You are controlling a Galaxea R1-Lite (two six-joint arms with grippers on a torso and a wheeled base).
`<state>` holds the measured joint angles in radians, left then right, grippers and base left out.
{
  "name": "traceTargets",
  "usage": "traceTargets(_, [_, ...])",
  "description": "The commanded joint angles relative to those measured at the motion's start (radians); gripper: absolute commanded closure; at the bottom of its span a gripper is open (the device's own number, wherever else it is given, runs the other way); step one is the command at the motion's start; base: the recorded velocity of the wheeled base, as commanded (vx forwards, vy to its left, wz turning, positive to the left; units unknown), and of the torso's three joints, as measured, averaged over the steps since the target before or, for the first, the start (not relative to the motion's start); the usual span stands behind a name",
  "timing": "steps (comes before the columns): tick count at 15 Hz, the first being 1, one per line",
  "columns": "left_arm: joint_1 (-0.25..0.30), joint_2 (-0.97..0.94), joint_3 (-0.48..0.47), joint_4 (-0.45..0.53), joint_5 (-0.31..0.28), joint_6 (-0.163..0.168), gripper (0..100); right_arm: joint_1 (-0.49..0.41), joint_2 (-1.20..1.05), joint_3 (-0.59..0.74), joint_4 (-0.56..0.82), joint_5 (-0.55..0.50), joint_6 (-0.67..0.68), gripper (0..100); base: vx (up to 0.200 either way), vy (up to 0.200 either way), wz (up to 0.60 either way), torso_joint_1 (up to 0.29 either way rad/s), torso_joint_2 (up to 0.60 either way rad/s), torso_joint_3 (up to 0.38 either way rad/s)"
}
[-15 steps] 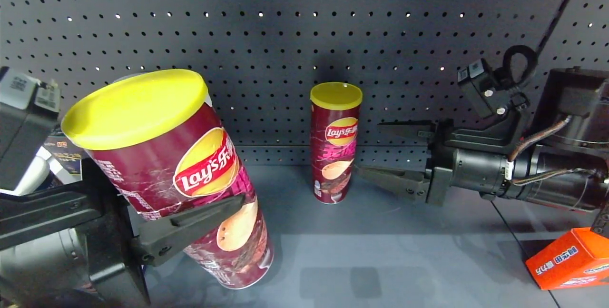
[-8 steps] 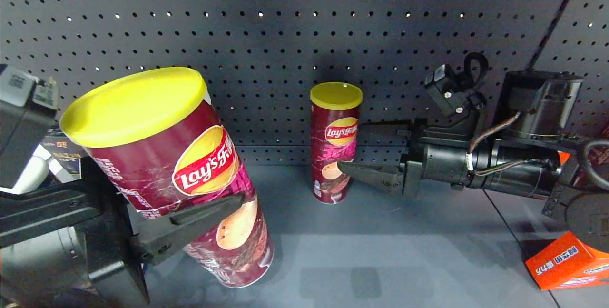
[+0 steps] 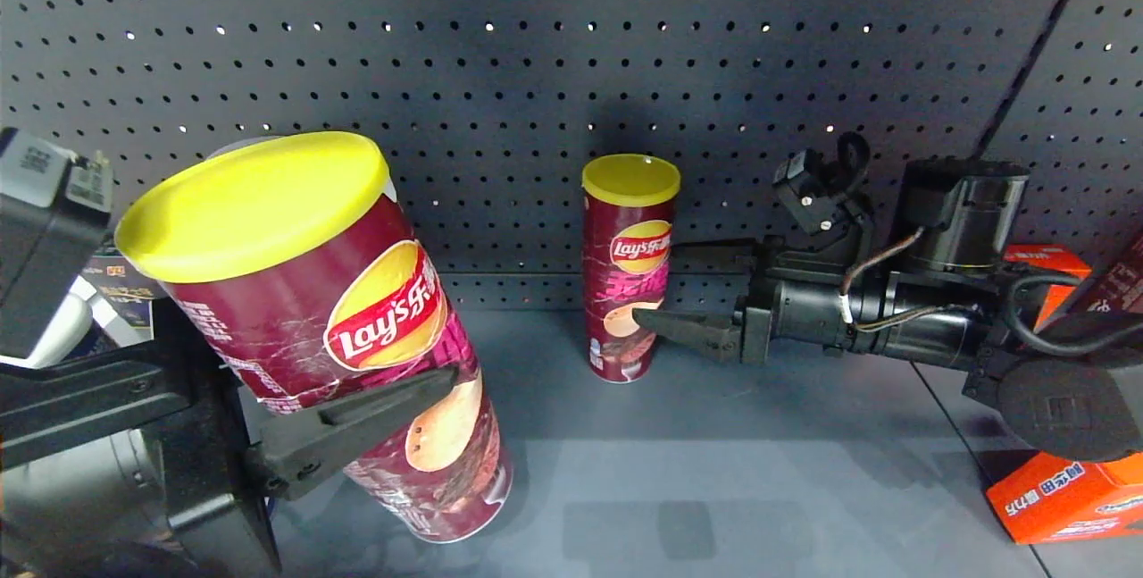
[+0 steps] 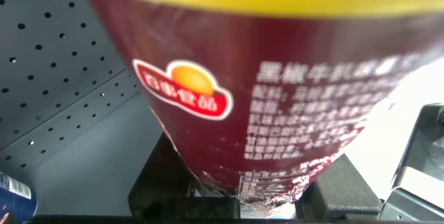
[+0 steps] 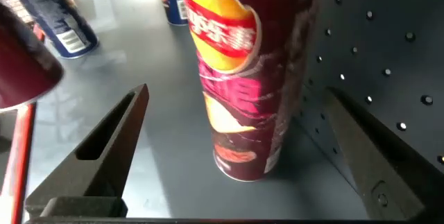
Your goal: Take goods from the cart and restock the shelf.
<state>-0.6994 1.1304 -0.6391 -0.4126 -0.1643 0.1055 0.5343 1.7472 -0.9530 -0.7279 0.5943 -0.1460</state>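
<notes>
A large maroon chips can [image 3: 348,328] with a yellow lid leans tilted at the left of the shelf, its base low by the shelf floor [image 3: 714,471]. My left gripper [image 3: 393,355] is shut on its lower body, and one finger [image 3: 357,422] crosses the front. The left wrist view has this can [image 4: 277,99] close up above my left gripper [image 4: 250,196]. A second, identical can [image 3: 629,265] stands upright against the pegboard. My right gripper [image 3: 683,288] is open with a finger on each side of it. In the right wrist view this can [image 5: 243,78] stands between the spread fingers [image 5: 104,148] of the right gripper [image 5: 236,92].
The perforated back wall [image 3: 536,69] closes the shelf behind. Orange boxes lie at the right: one near the front [image 3: 1063,489], one farther back [image 3: 1045,261]. Dark blue packages [image 3: 116,288] sit at the far left, and blue cans [image 5: 62,23] stand beyond the upright can.
My right arm has moved left along the shelf, bringing its open fingers from beside the upright can to either side of it. The left arm and its can have stayed put.
</notes>
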Motion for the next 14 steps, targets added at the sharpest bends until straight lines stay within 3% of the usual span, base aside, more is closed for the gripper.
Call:
traceTargets(1, [0.003,0.002,-0.001,0.000,0.000,0.000,100,0.000,0.031,-0.001,-0.010,0.013,0.000,0,0.000,0.000,0.00,0.000,0.00,0.000])
traceTargets(5, [0.004,0.002,0.003,0.000,0.002,-0.003,100,-0.002,0.071,-0.001,-0.025,0.019,0.000,0,0.000,0.000,0.00,0.000,0.00,0.000])
traceTargets(7, [0.004,0.002,0.003,0.000,0.002,-0.026,100,0.000,0.094,-0.004,-0.027,0.018,0.000,0,0.000,0.000,0.00,0.000,0.00,0.000])
traceTargets(14, [0.006,0.002,-0.001,0.000,0.003,-0.026,100,0.000,0.143,-0.009,-0.054,0.013,0.000,0,0.000,0.000,0.00,0.000,0.00,0.000])
